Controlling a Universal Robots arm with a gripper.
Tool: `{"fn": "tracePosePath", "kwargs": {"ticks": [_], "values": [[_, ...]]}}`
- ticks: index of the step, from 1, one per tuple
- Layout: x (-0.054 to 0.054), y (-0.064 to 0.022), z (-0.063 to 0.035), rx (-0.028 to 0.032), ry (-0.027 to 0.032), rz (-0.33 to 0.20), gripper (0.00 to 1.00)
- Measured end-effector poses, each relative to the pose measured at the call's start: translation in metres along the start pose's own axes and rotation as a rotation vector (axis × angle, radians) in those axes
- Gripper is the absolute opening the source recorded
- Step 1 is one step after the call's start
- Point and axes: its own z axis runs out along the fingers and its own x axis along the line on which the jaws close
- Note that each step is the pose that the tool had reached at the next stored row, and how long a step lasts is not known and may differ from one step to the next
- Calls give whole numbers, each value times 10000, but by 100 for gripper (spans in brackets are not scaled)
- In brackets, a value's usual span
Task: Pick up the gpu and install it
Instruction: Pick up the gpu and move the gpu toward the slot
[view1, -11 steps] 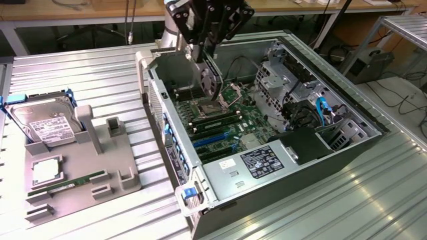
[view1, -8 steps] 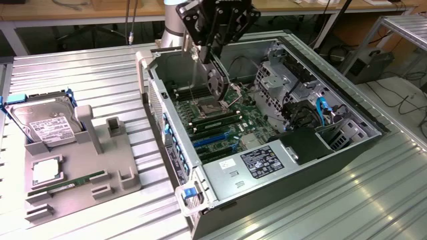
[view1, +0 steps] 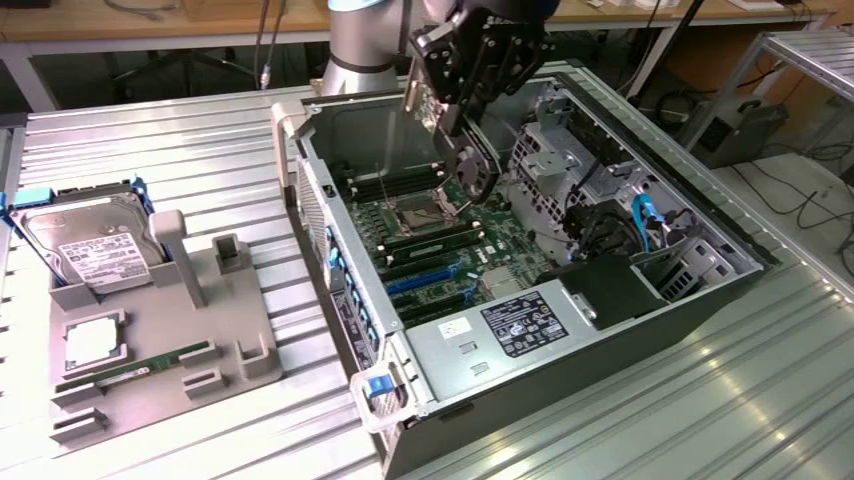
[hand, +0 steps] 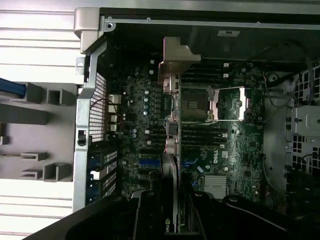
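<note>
The tool (view1: 454, 120) is closed partway on the gpu (view1: 470, 172), gripping its upper long edge. The card hangs on edge over the open computer case (view1: 310, 190), long axis roughly level. Its silver bracket (hand: 176, 56) is at the end away from the tool, above the motherboard (view1: 514, 250) by the CPU socket (view1: 414, 212). There is open room around it. The case sits mid-bench (view1: 747, 400). Toward the exterior view's left edge, a grey fixture tray (view1: 200, 330) holds a hard drive (view1: 94, 250) and a memory stick (view1: 140, 365).
</note>
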Motion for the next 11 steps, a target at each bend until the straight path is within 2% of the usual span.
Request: {"fn": "tracePosePath", "kwargs": {"ticks": [5,9,11], "values": [[-208,-17,86,-1,0,0,26],[-274,-15,158,-1,-1,2,26],[-277,-15,159,0,0,4,26]]}}
